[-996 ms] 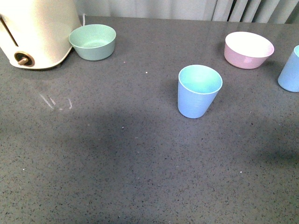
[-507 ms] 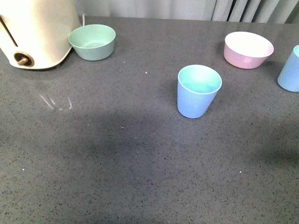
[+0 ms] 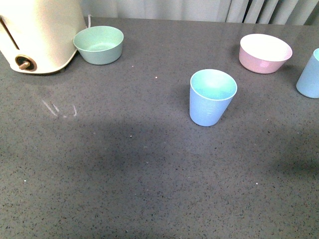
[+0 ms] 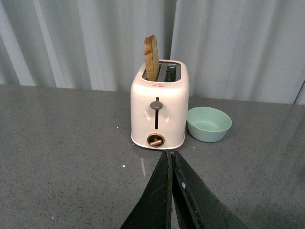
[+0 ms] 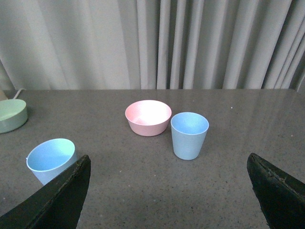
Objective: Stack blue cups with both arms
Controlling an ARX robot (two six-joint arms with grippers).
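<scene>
Grey speckled countertop (image 3: 99, 164) is spreading matte and flat under everything, with pale pleated curtains (image 5: 190, 43) hanging behind.

Right claw (image 5: 167, 156) is hanging with its fingers spread wide, nothing between them. One blue cup (image 5: 189, 135) is standing upright straight ahead of it, inside the span of the fingers but well apart from them. Pink bowl (image 5: 148, 117) is sitting just beside that cup, slightly farther off. Other blue cup (image 5: 50, 160) is standing upright nearer, off toward one finger, its base partly hidden behind it.

Left claw (image 4: 170, 156) is showing its fingers pressed together, gripping nothing. No cup is appearing ahead of it, only a cream toaster (image 4: 159, 112) holding a bread slice (image 4: 151, 57), and a mint green bowl (image 4: 208, 124) beside that.

Handling, as judgement: both cups are looking like thin rigid moulded plastic, so light, smooth, probably slippery, and easy to tip if nudged. Walls are tapering to the base, with paler aqua insides and faint rings outside. Best hold is likely across the upper wall, below the rim, where the taper should be wedging the cup into the fingers. A gentle squeeze is likely enough, to avoid flexing the wall.
</scene>
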